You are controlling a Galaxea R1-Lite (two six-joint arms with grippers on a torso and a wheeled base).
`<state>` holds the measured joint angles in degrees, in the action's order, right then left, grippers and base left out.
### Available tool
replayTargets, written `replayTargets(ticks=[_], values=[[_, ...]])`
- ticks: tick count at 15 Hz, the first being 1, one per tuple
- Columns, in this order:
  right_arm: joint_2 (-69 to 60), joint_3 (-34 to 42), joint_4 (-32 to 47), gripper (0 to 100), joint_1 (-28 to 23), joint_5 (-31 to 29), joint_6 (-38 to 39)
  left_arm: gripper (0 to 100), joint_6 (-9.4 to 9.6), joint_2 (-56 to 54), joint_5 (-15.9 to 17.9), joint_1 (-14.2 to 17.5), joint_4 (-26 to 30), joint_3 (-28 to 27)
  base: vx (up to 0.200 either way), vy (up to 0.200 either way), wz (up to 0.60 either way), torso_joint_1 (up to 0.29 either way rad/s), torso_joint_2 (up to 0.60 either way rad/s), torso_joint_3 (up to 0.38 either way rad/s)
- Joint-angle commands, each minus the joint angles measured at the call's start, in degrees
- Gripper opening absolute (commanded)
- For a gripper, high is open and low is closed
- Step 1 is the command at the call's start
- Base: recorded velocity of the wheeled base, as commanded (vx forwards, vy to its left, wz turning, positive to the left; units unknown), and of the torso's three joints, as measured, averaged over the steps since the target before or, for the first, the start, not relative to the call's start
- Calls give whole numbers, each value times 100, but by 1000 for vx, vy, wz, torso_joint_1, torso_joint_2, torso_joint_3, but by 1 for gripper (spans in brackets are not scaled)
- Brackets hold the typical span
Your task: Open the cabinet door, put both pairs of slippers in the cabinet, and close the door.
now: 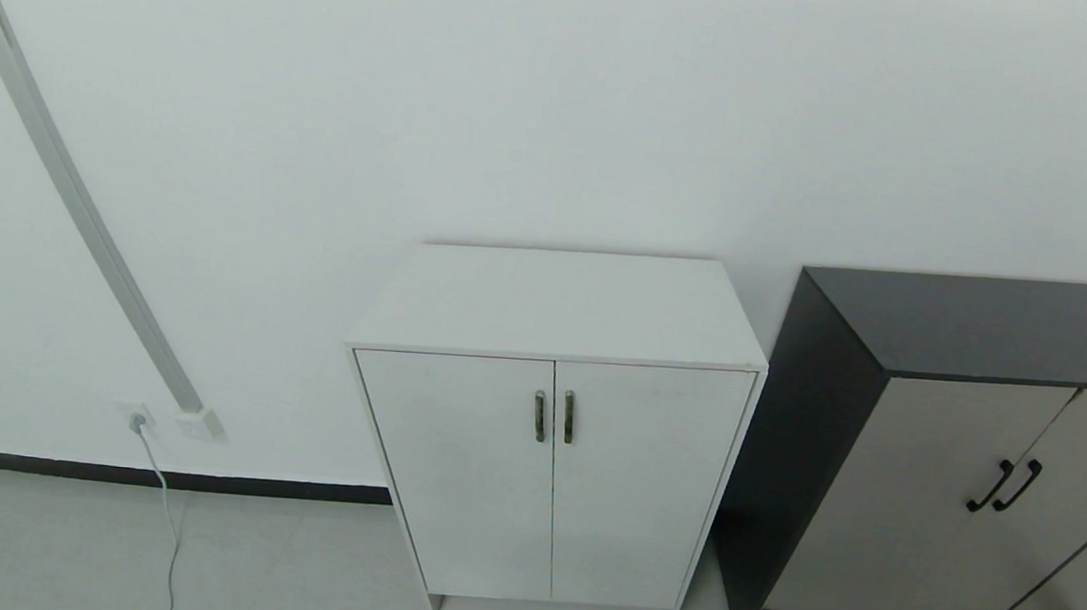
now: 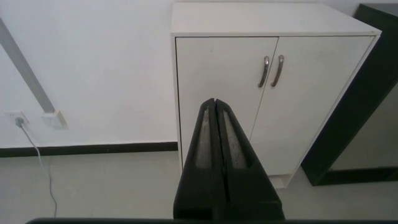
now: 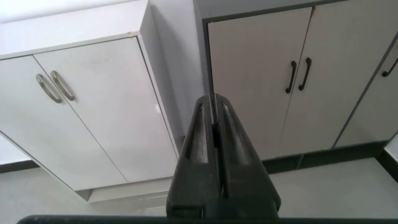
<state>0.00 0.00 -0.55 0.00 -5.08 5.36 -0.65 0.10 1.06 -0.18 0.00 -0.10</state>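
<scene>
Grey floor point(image 1: 296, 565) bears white cabinet point(image 1: 474, 472) beside dark cabinet point(image 1: 821, 439)

No readable text, label or number (white cabinet point(image 1: 455, 471) doors plain)

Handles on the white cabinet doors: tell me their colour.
Dull metallic grey handles, shown best in the left wrist view.

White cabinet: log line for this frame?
white cabinet: closed | left gripper: shut, empty | right gripper: shut, empty | stage: cabinet not yet opened
</scene>
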Motion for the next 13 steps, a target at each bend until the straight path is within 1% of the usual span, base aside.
replayTargets(ticks=[1,13], values=[[9,0,-7,0,0,-1,0,0,3,-1,-1,1,0,1,0,0,0,0,0,0],[9,0,2,0,0,25,-106,0,3,-1,-1,1,0,1,0,0,0,0,0,0]])
